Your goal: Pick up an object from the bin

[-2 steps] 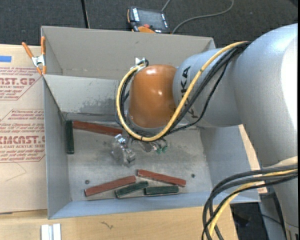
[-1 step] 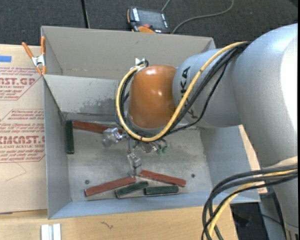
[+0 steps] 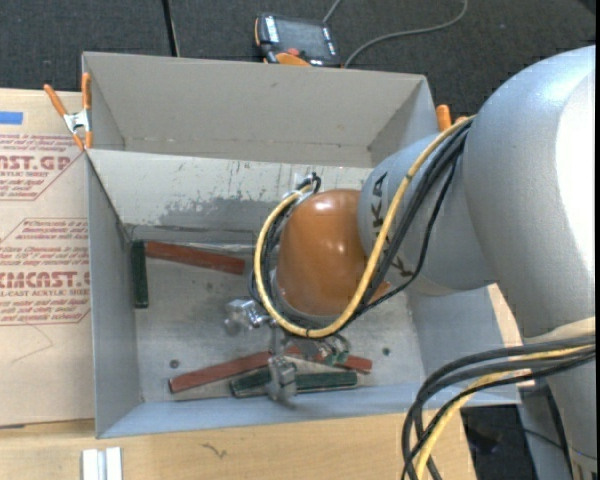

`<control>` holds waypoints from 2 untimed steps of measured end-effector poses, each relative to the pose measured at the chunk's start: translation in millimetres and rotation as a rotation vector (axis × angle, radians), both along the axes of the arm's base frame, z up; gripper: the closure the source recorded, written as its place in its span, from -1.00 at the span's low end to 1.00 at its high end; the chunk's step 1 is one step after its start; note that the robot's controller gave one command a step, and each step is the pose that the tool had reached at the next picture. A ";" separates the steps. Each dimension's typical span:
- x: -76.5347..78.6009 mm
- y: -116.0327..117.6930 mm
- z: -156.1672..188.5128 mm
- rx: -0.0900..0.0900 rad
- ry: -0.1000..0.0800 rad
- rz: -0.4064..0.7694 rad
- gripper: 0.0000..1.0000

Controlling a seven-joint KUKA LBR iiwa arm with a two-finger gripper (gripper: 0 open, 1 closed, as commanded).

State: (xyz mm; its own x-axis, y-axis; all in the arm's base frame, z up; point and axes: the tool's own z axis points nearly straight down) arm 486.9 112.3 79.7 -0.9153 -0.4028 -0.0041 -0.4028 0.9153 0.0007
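- The gripper (image 3: 280,378) is low near the front edge of the bin (image 3: 110,268), over a dark green stick (image 3: 325,381) beside a red-brown stick (image 3: 210,374).
- Whether it is open or closed, I cannot tell.

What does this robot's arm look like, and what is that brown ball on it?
The arm is bulky, smooth and pale grey-white, with rounded segments and dark lettering on one. The ball is a glossy orange-brown cover at its wrist. Yellow and black cables loop around that cover and trail back along the arm.
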 end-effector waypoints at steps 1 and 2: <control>0.4 0.2 0.6 -0.001 0.003 0.000 1.00; 13.4 46.3 135.3 0.003 -0.005 -0.079 1.00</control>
